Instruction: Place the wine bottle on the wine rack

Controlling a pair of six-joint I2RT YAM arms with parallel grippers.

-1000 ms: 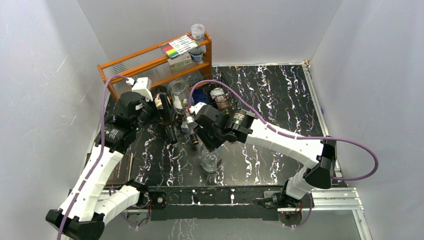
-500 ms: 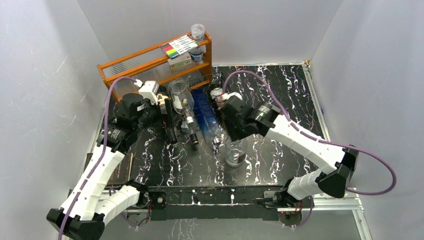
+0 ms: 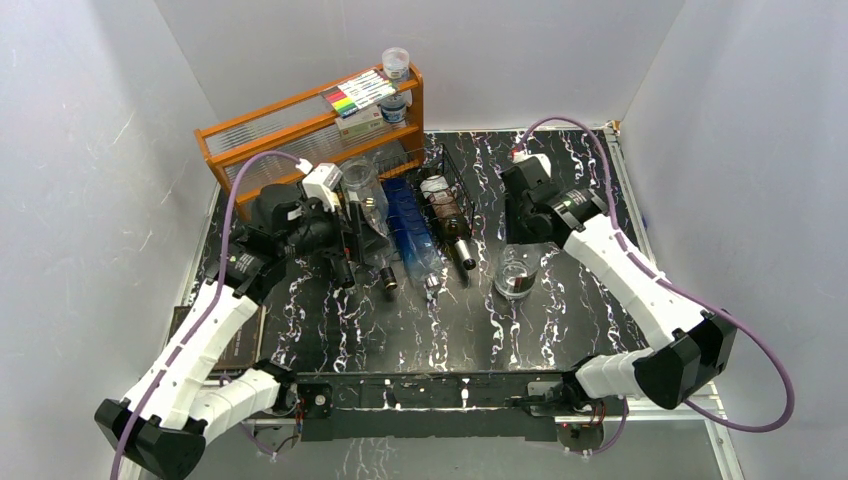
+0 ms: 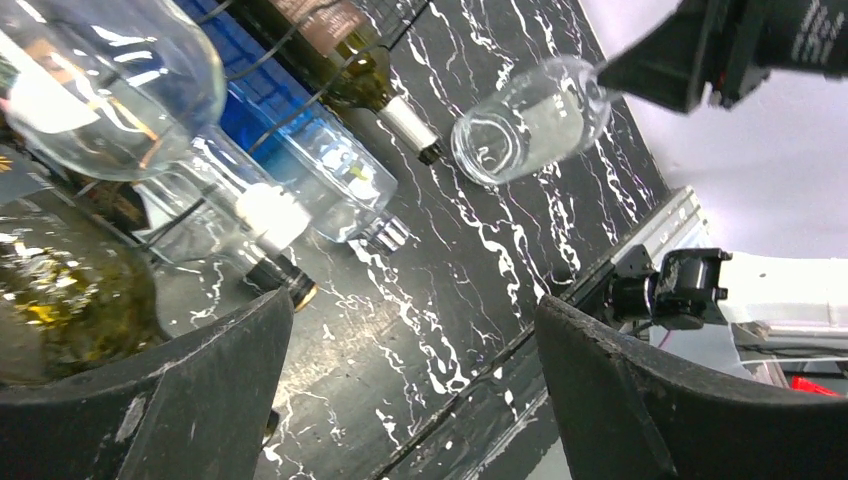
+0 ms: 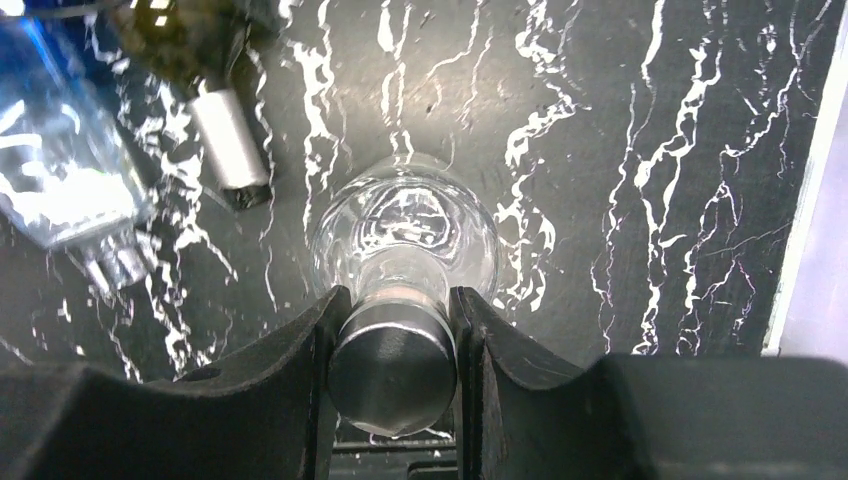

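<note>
Right pincer [image 5: 398, 302] pinches the bottle [image 5: 405, 235] by its cap, lower centre of its view — left pincer [image 4: 415, 300] spread; rack [image 3: 452, 180] upper centre overhead.

The clear wine bottle [image 3: 517, 280] hangs neck-up right of the black wire wine rack [image 3: 448, 172].

No words or numbers can be read here. The dark bottle [image 3: 445, 210] in the wine rack [image 3: 449, 168] has a brown label, and a box of coloured pens [image 3: 358, 95] sits on the orange shelf [image 3: 250, 125], but any writing there is too small to read. Tiny white letters on the black part of the right arm [image 4: 800, 40] are too blurry to read.
</note>
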